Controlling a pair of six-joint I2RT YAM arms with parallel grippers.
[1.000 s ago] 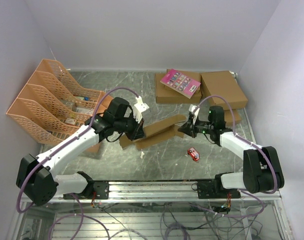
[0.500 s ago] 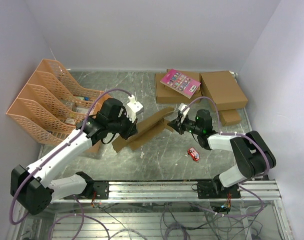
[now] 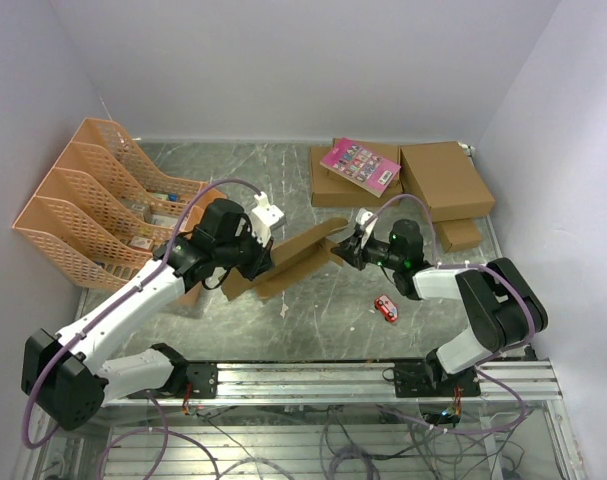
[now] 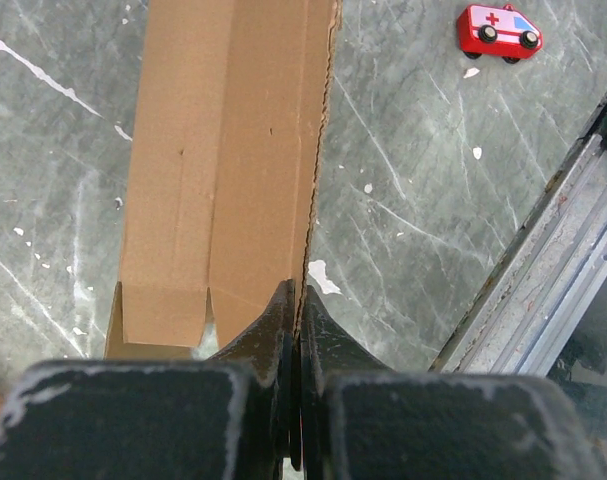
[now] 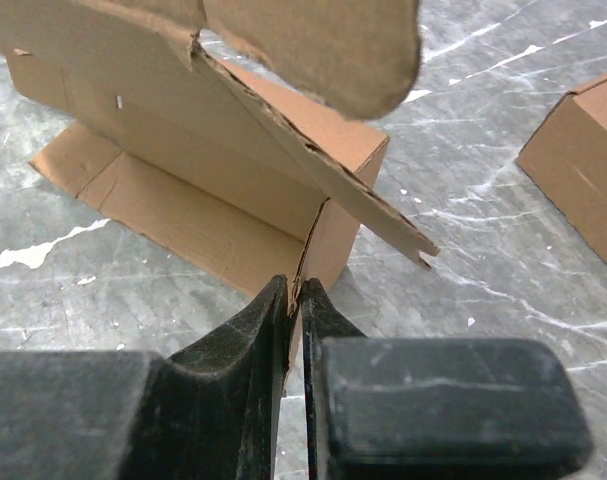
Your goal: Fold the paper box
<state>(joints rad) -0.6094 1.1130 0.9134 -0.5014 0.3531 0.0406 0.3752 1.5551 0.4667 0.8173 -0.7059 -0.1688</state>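
Note:
The paper box [image 3: 301,257] is a plain brown die-cut cardboard piece, partly folded, held slanting between both grippers at the table's middle. My left gripper [image 3: 266,258] is shut on the edge of its long wall at its left end; in the left wrist view the box [image 4: 223,150] runs away from my left gripper [image 4: 296,292]. My right gripper [image 3: 351,250] is shut on an upright end panel at its right end; in the right wrist view the box [image 5: 213,180] stands ahead of my right gripper [image 5: 295,288], with a rounded flap above.
Two larger brown boxes [image 3: 445,180] lie at the back right, one bearing a pink booklet [image 3: 360,164]. A much smaller brown box [image 3: 459,234] lies to the right. A red toy ambulance [image 3: 386,308] sits near the front. Peach file racks [image 3: 103,205] stand at left. A metal rail [image 3: 323,375] runs along the front.
Both grippers have carried the box leftward and away from me; its right end has swung farther back. The right arm has drawn in toward the centre.

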